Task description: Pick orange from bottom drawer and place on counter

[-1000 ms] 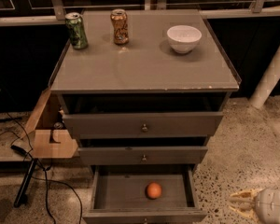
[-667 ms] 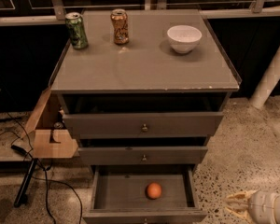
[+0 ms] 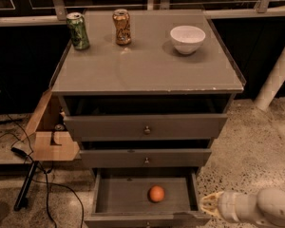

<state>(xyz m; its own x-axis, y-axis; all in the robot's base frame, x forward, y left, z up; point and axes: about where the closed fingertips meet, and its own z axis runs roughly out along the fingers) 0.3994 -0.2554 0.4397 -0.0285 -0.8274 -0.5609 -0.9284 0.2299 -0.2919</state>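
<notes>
The orange lay in the open bottom drawer. The tool hung just right of that drawer, apart from the orange; how open, I could not tell.

Your orange is a small, smooth, round fruit lying on the floor of the bottom drawer, a little right of the middle and touching no wall. That drawer, the lowest of three grey ones, stands pulled well out: a shallow grey box, open at the top, its flat front nearest you. The bench is the cabinet's flat grey top, smooth, with pale chips along its front edge. Your gripper sits low at the right, just beside the drawer's right front corner and outside it.
</notes>
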